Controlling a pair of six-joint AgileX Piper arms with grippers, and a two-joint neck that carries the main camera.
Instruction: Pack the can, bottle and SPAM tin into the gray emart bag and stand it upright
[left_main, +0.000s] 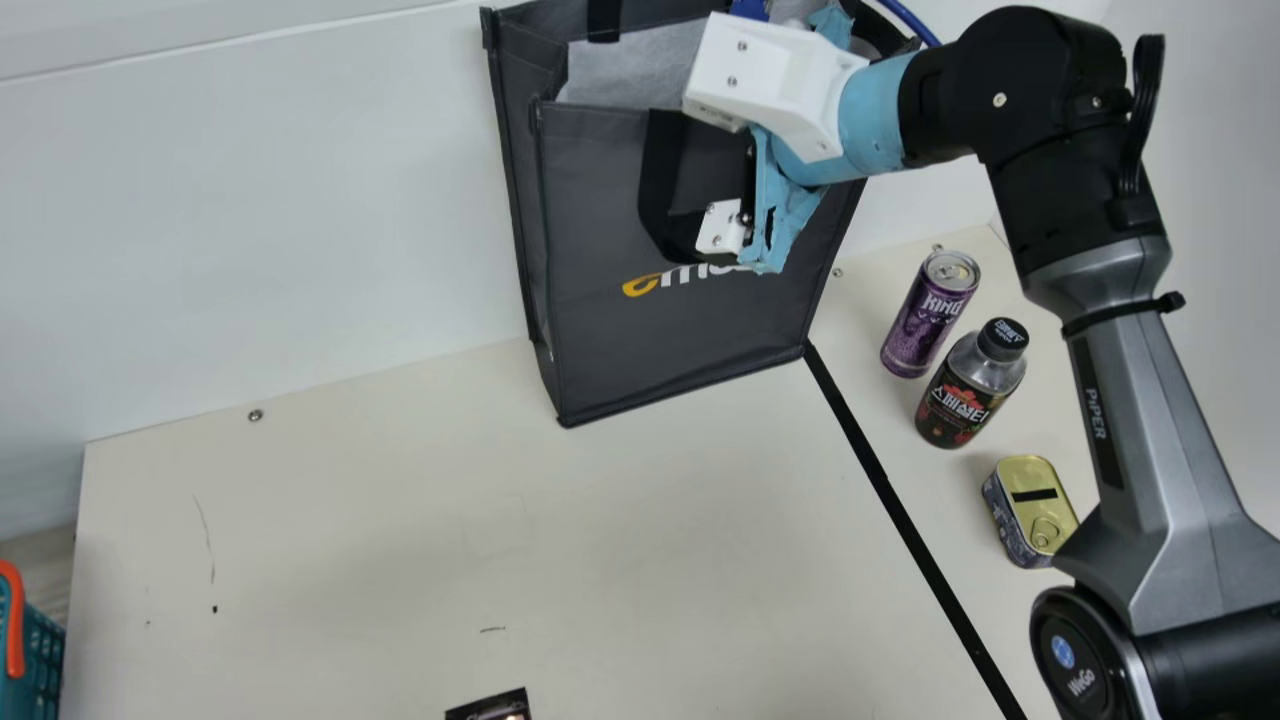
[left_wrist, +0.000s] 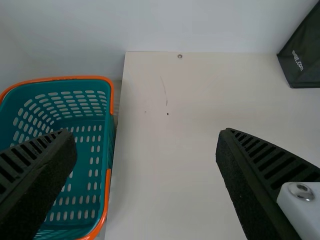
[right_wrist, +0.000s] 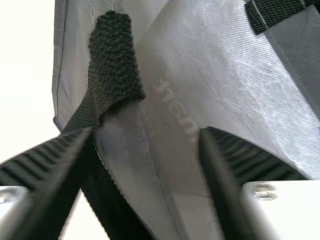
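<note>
I have my right gripper (right_wrist: 146, 134) at the bag's near side, its fingers well apart, clamped on nothing, with the strap (right_wrist: 115, 60) passing between them; I can't tell whether either touches it. I judge that spread is for steadying the bag or catching its strap. The bag (left_main: 600, 230) stands upright against the wall at the far side of the worktop (left_main: 400, 540), mouth upward, ready for filling. The can (left_main: 925, 320), bottle (left_main: 970, 385) and tin (left_main: 1030, 510) wait outside, on the right, far to near, spaced so each could be pinched singly. My left gripper (left_wrist: 146, 137) is wide open, empty, near the basket (left_wrist: 111, 95), out of the way.
</note>
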